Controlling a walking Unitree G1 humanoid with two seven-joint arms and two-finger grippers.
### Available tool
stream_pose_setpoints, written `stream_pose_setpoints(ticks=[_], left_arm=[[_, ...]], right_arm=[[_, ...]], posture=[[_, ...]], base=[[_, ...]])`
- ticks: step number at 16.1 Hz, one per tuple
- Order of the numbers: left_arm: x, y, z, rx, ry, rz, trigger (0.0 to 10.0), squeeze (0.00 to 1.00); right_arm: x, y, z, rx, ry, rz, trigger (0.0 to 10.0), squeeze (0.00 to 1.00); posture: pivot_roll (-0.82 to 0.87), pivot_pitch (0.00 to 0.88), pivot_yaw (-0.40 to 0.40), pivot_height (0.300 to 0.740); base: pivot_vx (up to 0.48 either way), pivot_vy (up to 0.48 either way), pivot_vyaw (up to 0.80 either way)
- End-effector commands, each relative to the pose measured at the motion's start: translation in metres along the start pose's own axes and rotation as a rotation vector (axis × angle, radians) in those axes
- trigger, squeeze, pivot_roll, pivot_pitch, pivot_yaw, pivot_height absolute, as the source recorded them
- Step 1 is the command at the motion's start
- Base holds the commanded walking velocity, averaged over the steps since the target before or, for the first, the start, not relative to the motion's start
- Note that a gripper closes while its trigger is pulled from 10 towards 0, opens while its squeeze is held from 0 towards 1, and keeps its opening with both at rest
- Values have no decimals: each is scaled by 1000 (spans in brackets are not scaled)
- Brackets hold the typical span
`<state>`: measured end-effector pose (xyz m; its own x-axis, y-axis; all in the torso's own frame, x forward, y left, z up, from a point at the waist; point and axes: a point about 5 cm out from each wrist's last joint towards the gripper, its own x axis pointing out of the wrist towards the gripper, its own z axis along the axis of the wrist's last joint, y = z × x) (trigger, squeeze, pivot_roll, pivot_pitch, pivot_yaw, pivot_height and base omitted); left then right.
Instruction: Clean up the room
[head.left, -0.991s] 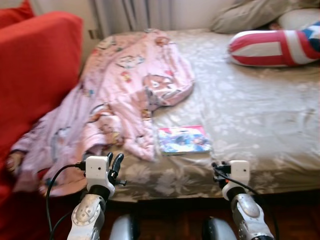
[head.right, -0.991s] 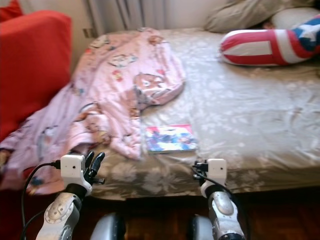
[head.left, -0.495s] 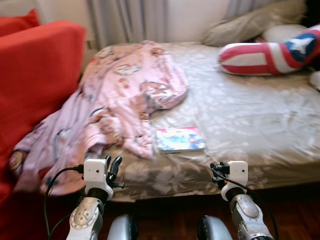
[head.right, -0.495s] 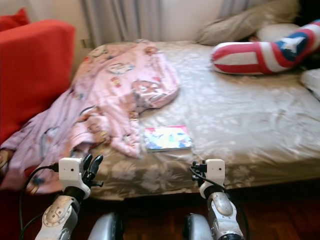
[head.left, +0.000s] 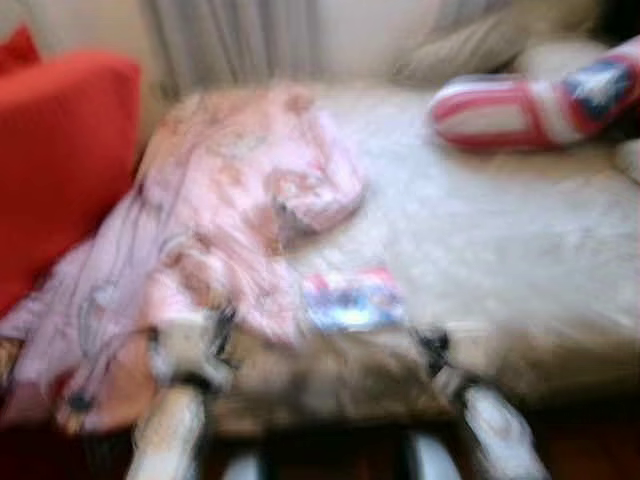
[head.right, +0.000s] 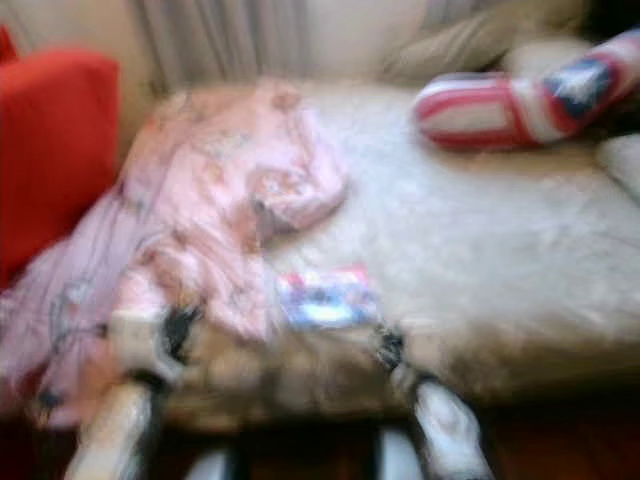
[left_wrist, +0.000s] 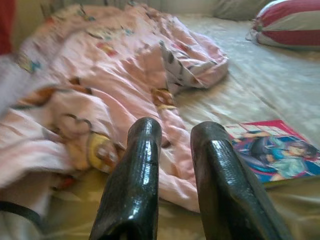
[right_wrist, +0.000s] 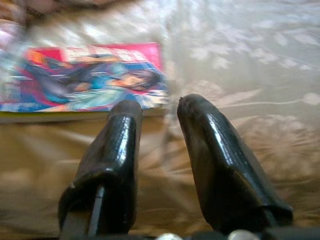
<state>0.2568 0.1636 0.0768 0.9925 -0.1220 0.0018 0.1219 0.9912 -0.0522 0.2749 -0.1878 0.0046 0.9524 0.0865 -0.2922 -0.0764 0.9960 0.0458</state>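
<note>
Wrist views: book (right_wrist: 85, 82) nr grippers (right_wrist: 155, 112)

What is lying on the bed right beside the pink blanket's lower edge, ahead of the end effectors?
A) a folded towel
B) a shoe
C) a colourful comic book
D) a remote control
C: a comic book with a pink-bordered cover lies flat on the beige bedsheet, next to the pink blanket.

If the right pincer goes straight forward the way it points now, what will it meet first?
Most likely the bed sheet: the right pincer points low over it, holding nothing. The comic book lies just ahead, toward one finger's side, so that finger might catch its edge. Depth is hard to judge.
</note>
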Motion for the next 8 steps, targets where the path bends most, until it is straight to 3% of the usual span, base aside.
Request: stream_pose_setpoints(ticks=[1,3,8], left_arm=[[-4,13,-2,23,20,29,10000,0],[-4,12,-2,21,20,27,10000,0],[-4,8,3,-1,-5,14,10000,0]], right_arm=[[4,13,2,32,-13,27,10000,0],[4,13,2,28,-9,28,10000,0],[4,17,1,20,-4,58,10000,0]], posture=[[74,0,10,579],[75,0,9,579],[77,0,6,579]], base=[[371,0,0],[345,0,0],[0,0,0]])
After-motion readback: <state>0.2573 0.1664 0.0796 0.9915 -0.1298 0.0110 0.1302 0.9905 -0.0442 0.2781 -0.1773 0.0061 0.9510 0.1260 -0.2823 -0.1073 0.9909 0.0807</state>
